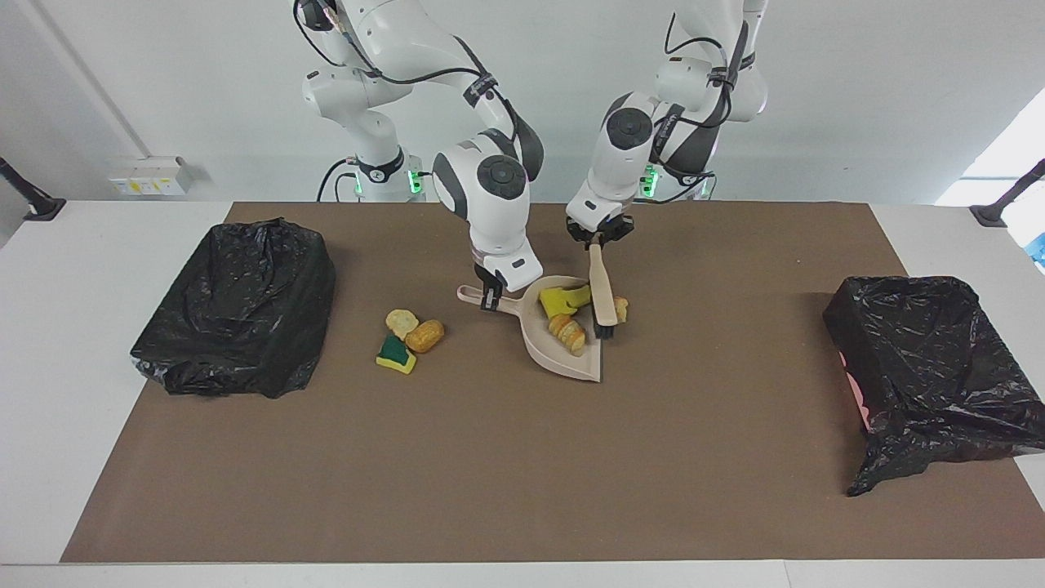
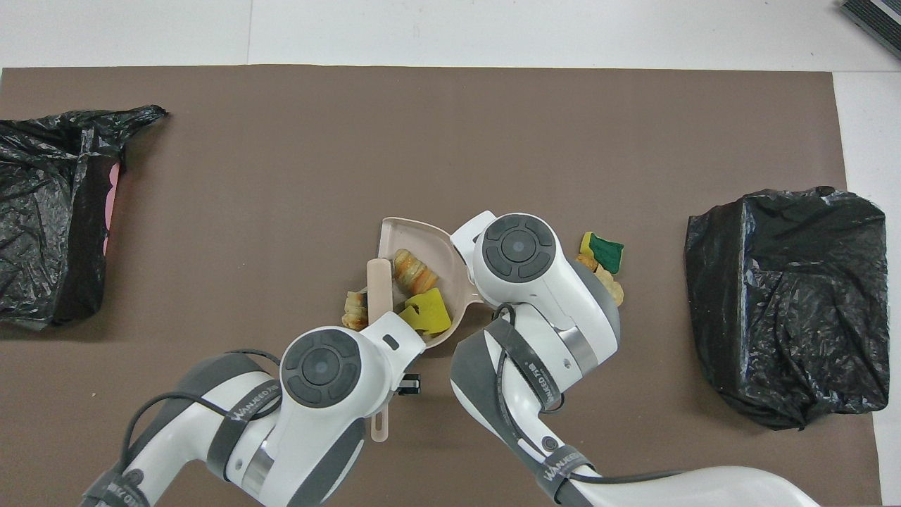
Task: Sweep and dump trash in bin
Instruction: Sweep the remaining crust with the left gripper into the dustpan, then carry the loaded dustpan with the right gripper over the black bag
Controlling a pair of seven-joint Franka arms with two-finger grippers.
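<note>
at frame centre, the left gripper (image 1: 598, 241) clenches the brush (image 1: 602, 296) at the dustpan (image 1: 563, 357) mouth, while the right gripper (image 1: 490, 299) grasps its handle.

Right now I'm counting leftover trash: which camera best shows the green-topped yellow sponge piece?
The facing view: the green-topped yellow sponge piece lies fully exposed beside two tan bread-like lumps. In the overhead view the sponge shows too, but the right arm's wrist covers part of the lumps next to it.

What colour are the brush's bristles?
Black, under the brush's beige back; the facing view shows them best.
</note>
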